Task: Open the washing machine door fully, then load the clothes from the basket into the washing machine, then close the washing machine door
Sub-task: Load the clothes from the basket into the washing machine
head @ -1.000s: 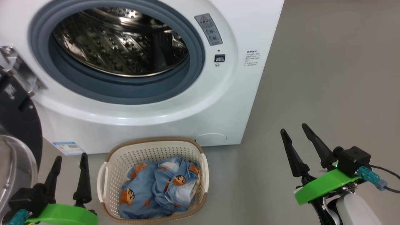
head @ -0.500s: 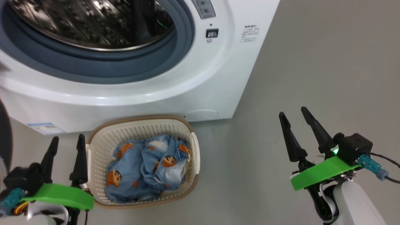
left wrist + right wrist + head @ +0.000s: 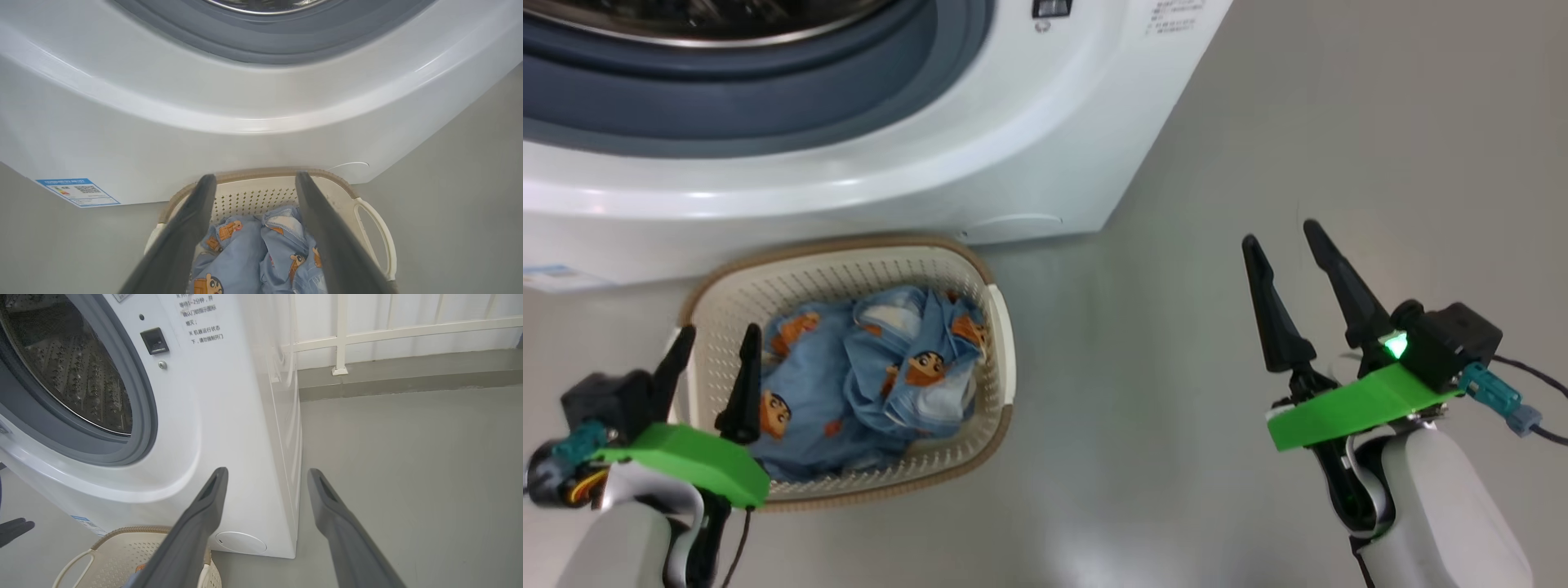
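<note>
left gripper (image 3: 719, 331): jaws spread wide, empty, fingers (image 3: 745, 384) pointing up the head view. right gripper (image 3: 1280, 231): jaws equally wide, empty, leaning slightly left. pale forearms (image 3: 1445, 506) rise from the bottom edge.

Right tool (image 3: 266, 470) spread wide, empty, facing washing machine (image 3: 229, 416) corner; basket (image 3: 130, 529) at bottom edge

Grey floor (image 3: 1176, 367) meets what looks like a white railing (image 3: 408, 331).
</note>
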